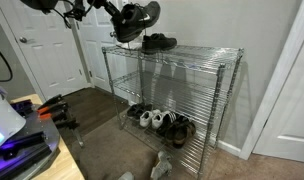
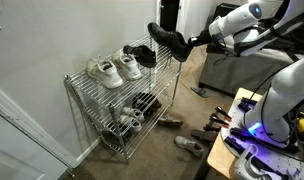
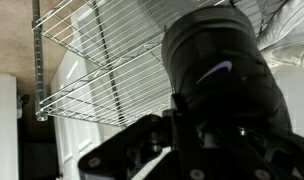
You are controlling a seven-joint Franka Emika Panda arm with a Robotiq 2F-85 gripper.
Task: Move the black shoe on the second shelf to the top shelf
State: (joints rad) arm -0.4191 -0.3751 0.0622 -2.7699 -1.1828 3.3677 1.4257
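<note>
Above one end of the top shelf [image 1: 207, 53], your gripper [image 2: 190, 42] is clenched on the black shoe [image 2: 166, 38] — held high, clear of the wire, likely so nothing snags. Set it down beside the lower-cut black shoe [image 1: 159, 42] — there's room.

Black shoe [image 1: 142, 15] — aloft above top shelf [image 1: 197, 55]

A low black shoe [image 2: 142, 55] lies just below the claw [image 2: 190, 43], with two white sneakers [image 2: 114, 69] beyond it. More shoes [image 2: 132, 112] sit well beneath. A loose shoe [image 2: 189, 145] lies on the carpet [image 2: 182, 105].
</note>
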